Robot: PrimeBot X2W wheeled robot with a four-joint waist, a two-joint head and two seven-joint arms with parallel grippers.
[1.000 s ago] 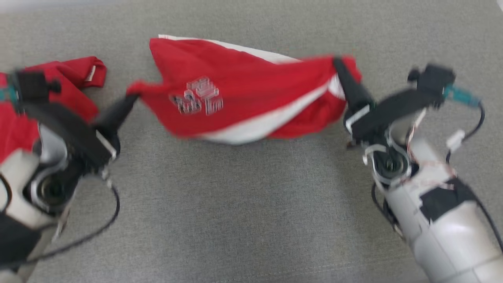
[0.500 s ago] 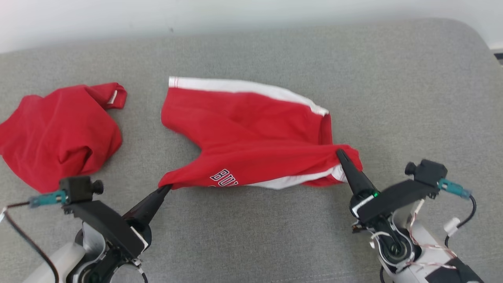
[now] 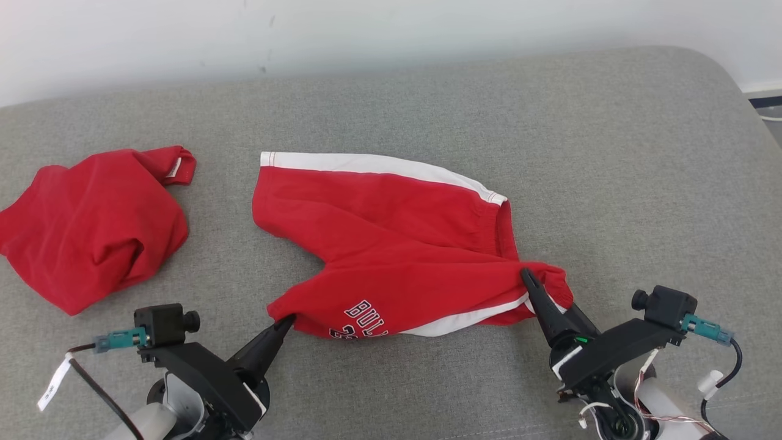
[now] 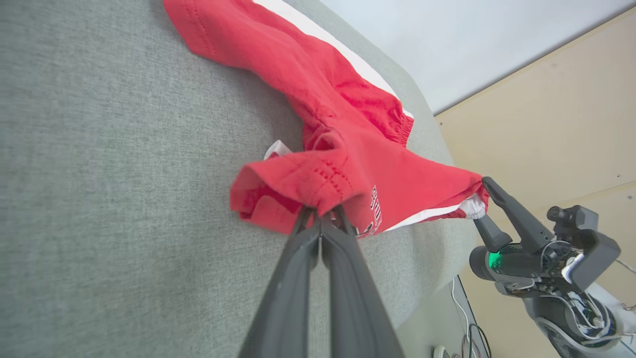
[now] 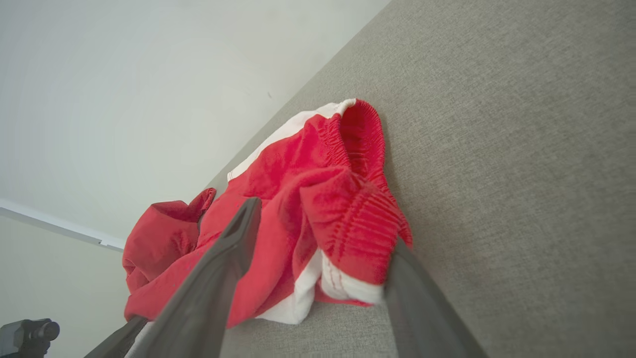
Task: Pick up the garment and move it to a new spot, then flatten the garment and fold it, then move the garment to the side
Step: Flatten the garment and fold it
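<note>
The garment [image 3: 391,244] is a pair of red shorts with white side stripes and dark lettering, lying spread on the grey cushion [image 3: 427,391]. My left gripper [image 3: 287,319] is shut on the near leg hem, and the left wrist view shows its closed tips [image 4: 322,216] pinching the red cloth [image 4: 348,124]. My right gripper [image 3: 540,287] is at the garment's right end. In the right wrist view its fingers [image 5: 323,226] stand apart with the bunched elastic waistband [image 5: 357,219] between them. The left wrist view also shows the right gripper [image 4: 481,199] spread at that corner.
A second crumpled red cloth [image 3: 91,226] lies at the left of the cushion, apart from the shorts. A white wall [image 3: 366,30] runs behind the cushion's far edge. Bare grey cushion extends to the right [image 3: 641,183]. The cushion's right end rounds off near the floor.
The head camera has shifted. The garment, held up and stretched between both grippers a second ago, now rests on the cushion. Both grippers have drawn its near edge closer to me.
</note>
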